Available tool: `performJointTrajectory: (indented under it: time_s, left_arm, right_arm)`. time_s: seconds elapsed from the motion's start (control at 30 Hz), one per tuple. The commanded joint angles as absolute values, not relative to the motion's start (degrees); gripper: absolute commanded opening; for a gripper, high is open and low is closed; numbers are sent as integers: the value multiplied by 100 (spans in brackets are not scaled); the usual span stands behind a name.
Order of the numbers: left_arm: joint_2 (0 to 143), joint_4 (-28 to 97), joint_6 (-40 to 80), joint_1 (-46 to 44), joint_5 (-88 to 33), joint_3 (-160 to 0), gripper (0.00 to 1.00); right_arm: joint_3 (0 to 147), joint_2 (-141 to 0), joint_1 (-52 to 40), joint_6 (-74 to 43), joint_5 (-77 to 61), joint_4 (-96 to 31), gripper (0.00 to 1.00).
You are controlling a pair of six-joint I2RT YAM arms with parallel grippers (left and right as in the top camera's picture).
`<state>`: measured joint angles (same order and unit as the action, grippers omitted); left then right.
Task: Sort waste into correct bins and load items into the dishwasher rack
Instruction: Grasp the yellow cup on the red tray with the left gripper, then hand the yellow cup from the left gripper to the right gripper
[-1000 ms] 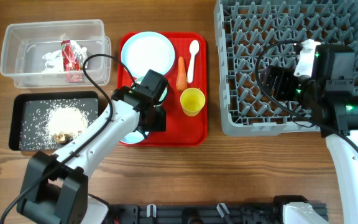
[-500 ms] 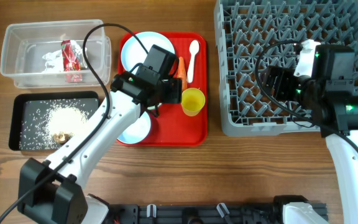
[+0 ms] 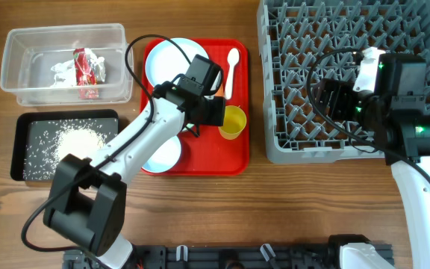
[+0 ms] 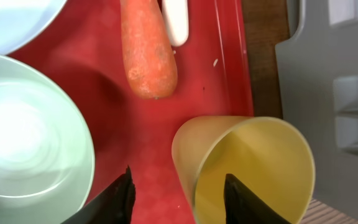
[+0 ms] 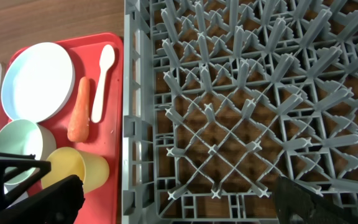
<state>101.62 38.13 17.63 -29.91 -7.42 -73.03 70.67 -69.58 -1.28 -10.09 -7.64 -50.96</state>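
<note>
Two fingers of my left gripper [image 4: 178,199] stand apart and hold nothing. One hangs over the mouth of the yellow cup [image 4: 253,168], the other outside its wall above bare red tray [image 4: 148,124]. I judge this straddle to be set for a pinch on the rim. The cup stands upright, mouth up, in the right near part of the red tray, so a rim hold would carry it without tipping. Just beyond the cup, toward the tray's far edge, lies the carrot [image 4: 148,50]. Its long axis runs near-to-far along the tray, thick end toward the cup and tip toward the far edge, with a narrow gap between the two. The white spoon [image 5: 101,81] lies parallel beside it on the tray's right side, bowl end far. A bowl [image 4: 23,137] sits left of the cup, and the plate [image 5: 39,81] fills the tray's far left. Left of the red tray, the clear tub [image 3: 21,82] holds tissue [image 3: 58,71] and wrapper [image 3: 86,66], and the black tray [image 3: 28,149] is empty. Right of the red tray stands the rack [image 5: 247,93]. My right gripper [image 5: 179,193] waits over it, spread wide and empty, presumably to receive.
</note>
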Motion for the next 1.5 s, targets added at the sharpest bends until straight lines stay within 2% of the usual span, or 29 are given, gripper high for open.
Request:
performJointTrajectory:
  time_s: [0.0, 0.1, 0.23, 0.3, 0.4, 0.5, 0.57, 0.73, 0.9, 1.07, 1.17, 1.37, 1.47]
  left_arm:
    - [10438, 3806, 1540, -3046, -982, -7352, 43]
    - [10545, 3787, 1544, -3076, -1007, -7352, 33]
    - [10545, 3697, 1586, -3076, -1004, -7352, 11]
    - [10543, 3629, 1745, -3076, -1026, -7352, 4]
    - [10503, 3496, 1848, -3033, -1431, -7358, 4]
    - [10206, 3487, 1846, -2744, -2477, -7435, 4]
    - [9797, 3459, 1839, -2276, -3623, -7496, 4]
    - [9244, 2875, 1846, -1186, -6246, -7498, 4]
    - [9188, 1868, 2589, -541, -7922, -7498, 4]
    - [9185, 440, 3765, -580, -8482, -7498, 4]
    - [9185, -311, 4348, -703, -8571, -7498, 4]
    - [9185, -696, 4547, -982, -8589, -7498, 4]
    - [9185, -692, 4545, -1098, -8582, -7498, 4]
  right_arm:
    - [7168, -6993, -108, -1068, -744, -5059, 99]
    - [7168, -6991, -110, -1068, -744, -5061, 99]
    - [7168, -6993, -108, -1066, -744, -5061, 99]
    - [7168, -6993, -108, -1068, -744, -5061, 99]
    - [7168, -6991, -110, -1133, -749, -5059, 99]
    - [7168, -6987, -108, -1299, -1214, -4921, 99]
    - [7168, -6987, -108, -932, -2152, -4650, 100]
    - [7168, -6987, -108, -725, -3459, -4191, 100]
    - [7166, -6991, -110, -340, -5376, -3170, 100]
    - [7166, -7199, -320, -338, -6493, -2115, 100]
    - [7166, -7424, -611, -298, -6650, -1879, 100]
    - [7166, -7832, -1131, -320, -6648, -1308, 99]
    - [7166, -7898, -1264, -456, -6650, -1039, 95]
